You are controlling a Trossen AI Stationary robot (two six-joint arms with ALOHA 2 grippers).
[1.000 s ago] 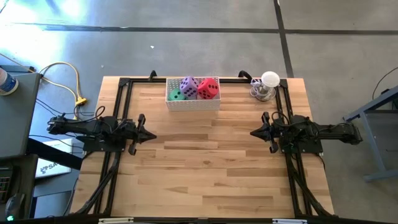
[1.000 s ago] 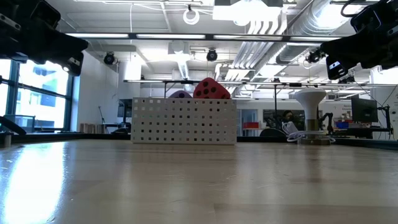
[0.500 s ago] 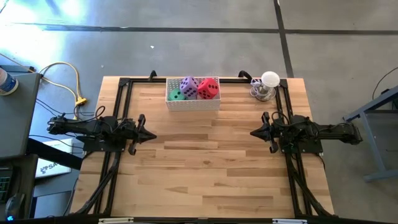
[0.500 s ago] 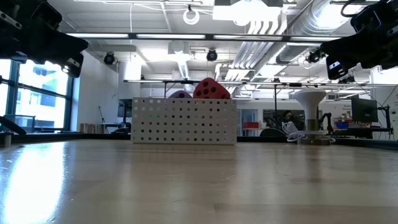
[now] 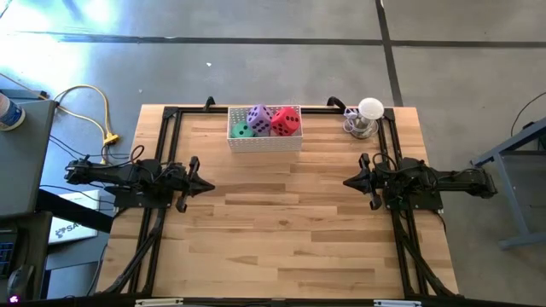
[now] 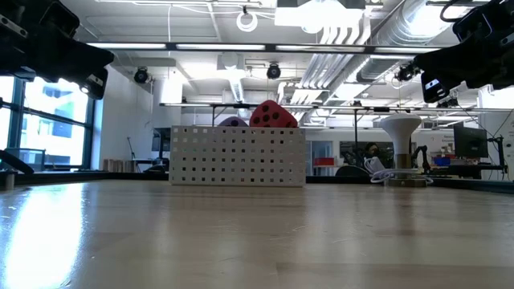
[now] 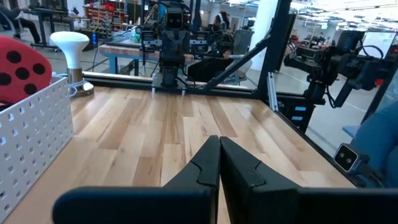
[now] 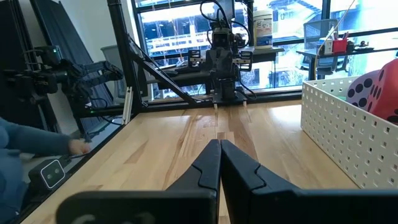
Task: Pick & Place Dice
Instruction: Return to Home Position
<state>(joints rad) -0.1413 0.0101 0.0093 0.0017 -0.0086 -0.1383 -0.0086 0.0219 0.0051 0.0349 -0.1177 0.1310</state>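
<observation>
**Foam-like dice (image 5: 286,122) piled in the white basket (image 5: 264,142)**

The dice are judged light and squashy, best pinched across opposite flat faces. The left gripper (image 5: 207,186) and right gripper (image 5: 348,182) are held clenched, empty, well apart from the white basket.

Left pincer (image 5: 208,186), right pincer (image 5: 347,182) — both closed, facing inward.

Finding no readable words, brands or numbers anywhere; spotting a label (image 8: 263,31) on a far white bottle (image 8: 263,17), lettering coming through too small.
</observation>
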